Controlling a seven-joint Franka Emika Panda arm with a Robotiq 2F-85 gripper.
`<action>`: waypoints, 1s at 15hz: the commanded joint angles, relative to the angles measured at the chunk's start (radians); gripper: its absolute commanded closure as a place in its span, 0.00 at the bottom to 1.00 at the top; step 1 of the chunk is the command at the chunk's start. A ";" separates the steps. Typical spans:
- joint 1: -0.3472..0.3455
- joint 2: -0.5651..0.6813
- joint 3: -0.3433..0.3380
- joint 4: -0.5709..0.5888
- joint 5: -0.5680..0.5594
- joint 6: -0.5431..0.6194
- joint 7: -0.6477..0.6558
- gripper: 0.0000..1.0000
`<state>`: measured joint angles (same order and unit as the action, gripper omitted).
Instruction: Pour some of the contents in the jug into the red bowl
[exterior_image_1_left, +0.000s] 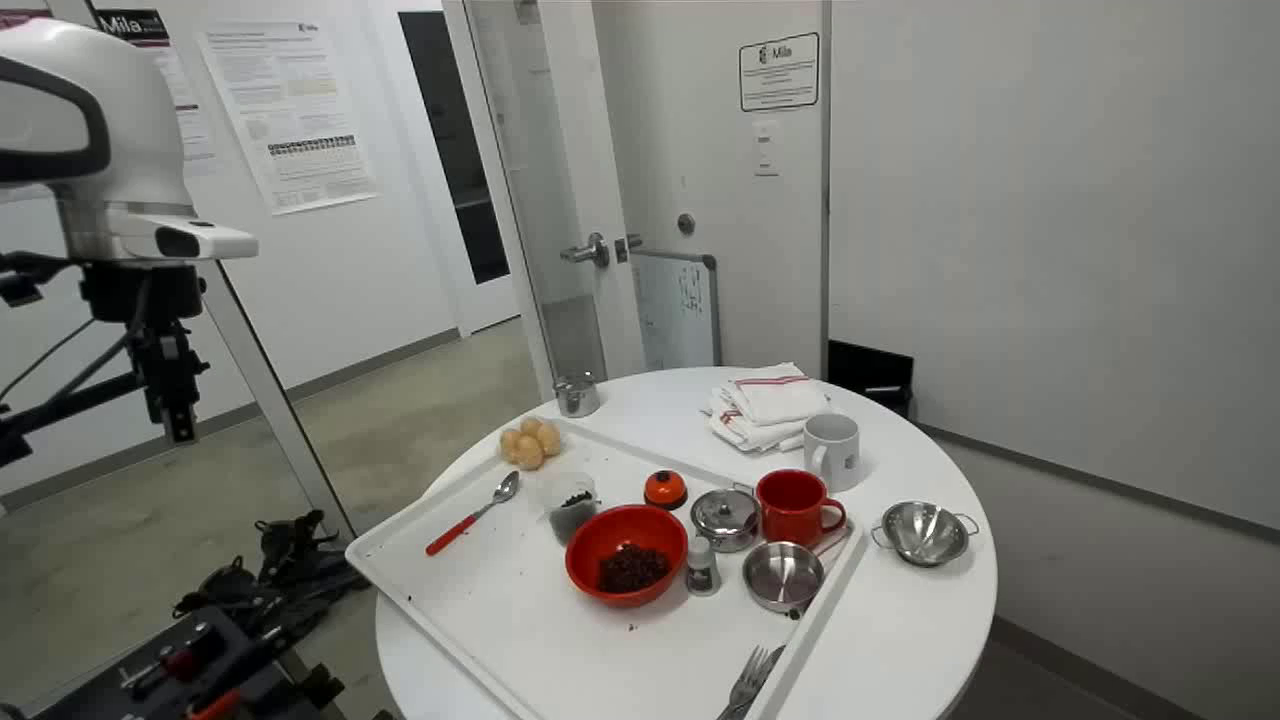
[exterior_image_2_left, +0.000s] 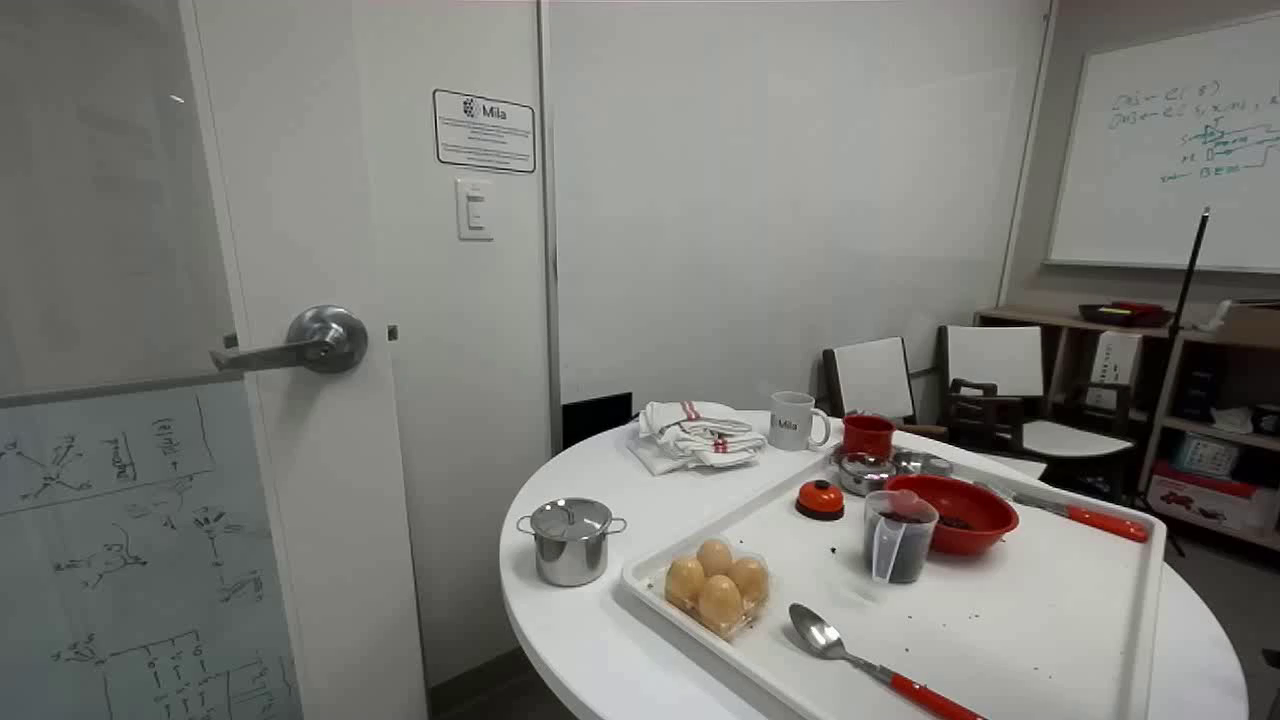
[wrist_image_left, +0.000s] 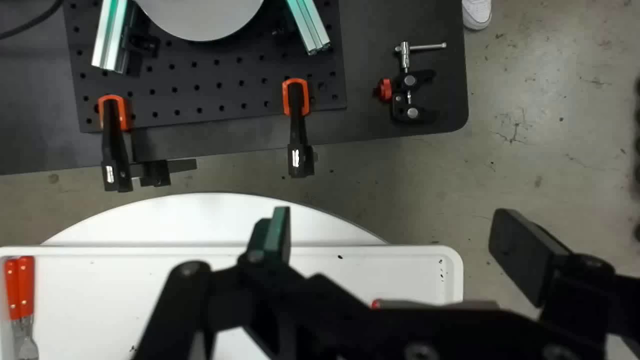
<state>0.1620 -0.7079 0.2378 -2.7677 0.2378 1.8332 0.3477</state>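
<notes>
The jug (exterior_image_1_left: 572, 512) is a small translucent cup with dark contents. It stands upright on the white tray, close beside the red bowl (exterior_image_1_left: 600, 540). In an exterior view, the jug (exterior_image_2_left: 900, 545) is in front of the red bowl (exterior_image_2_left: 985, 515) and partly covers it. The bowl is wide and holds a small heap of dark bits. My gripper (exterior_image_1_left: 180, 425) hangs high at the left of an exterior view, well away from the jug and bowl. In the wrist view, its fingers (wrist_image_left: 397, 237) are wide apart with nothing between them. Jug and bowl are out of the wrist view.
The tray (exterior_image_1_left: 450, 640) also holds eggs (exterior_image_1_left: 530, 443), a spoon (exterior_image_1_left: 475, 513), an orange call bell (exterior_image_1_left: 665, 489), a shaker (exterior_image_1_left: 702, 568), a lidded pot (exterior_image_1_left: 726, 518), a red mug (exterior_image_1_left: 795, 507) and a steel pan (exterior_image_1_left: 783, 575). A grey mug (exterior_image_1_left: 832, 450) and towels (exterior_image_1_left: 765, 408) stand behind.
</notes>
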 joint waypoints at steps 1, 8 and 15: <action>-0.003 -0.001 0.002 0.002 0.001 -0.004 -0.002 0.00; -0.052 0.031 0.024 0.022 0.045 0.015 0.163 0.00; -0.119 0.096 0.059 0.015 0.063 0.219 0.468 0.00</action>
<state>0.0689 -0.6561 0.2840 -2.7629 0.2711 1.9784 0.7050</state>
